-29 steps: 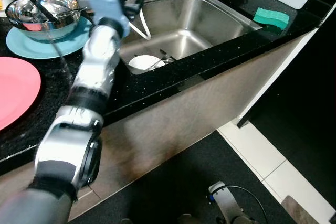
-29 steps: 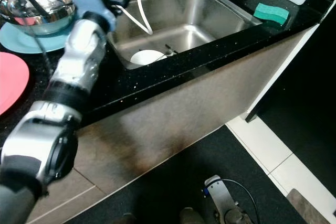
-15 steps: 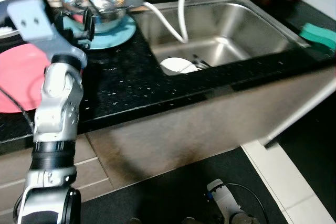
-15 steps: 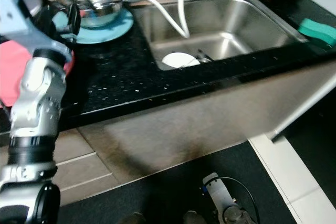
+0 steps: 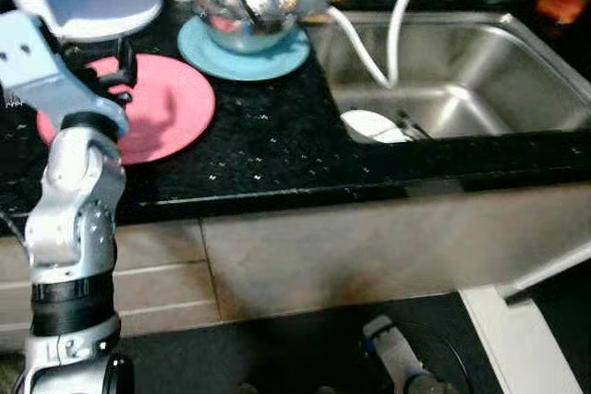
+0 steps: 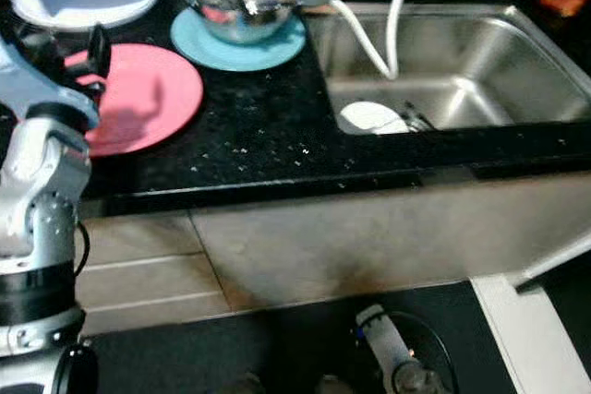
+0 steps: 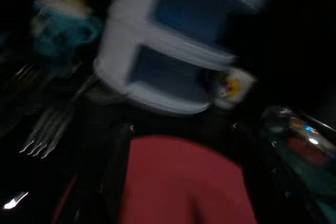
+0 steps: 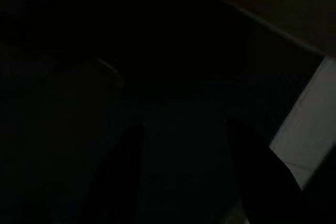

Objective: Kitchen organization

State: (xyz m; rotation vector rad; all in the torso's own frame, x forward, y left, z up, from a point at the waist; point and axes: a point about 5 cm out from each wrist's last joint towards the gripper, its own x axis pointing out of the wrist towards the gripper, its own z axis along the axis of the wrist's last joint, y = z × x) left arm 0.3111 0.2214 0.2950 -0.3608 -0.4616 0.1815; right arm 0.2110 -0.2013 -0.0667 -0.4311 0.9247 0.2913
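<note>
Early stage by the look of it: left gripper (image 5: 109, 71), fingers apart and empty, hovers over pink plate (image 5: 157, 113) at frame left; bowl (image 5: 245, 8) and sink (image 5: 517, 71) dishes untouched

Speckled black countertop (image 5: 277, 149) with steel sink (image 5: 517, 71), dark floor (image 5: 277, 357) below

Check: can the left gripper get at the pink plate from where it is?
Probably yes. The left gripper hovers over the pink plate, at its near-left edge, with nothing between them; the plate lies bare on the black counter.
</note>
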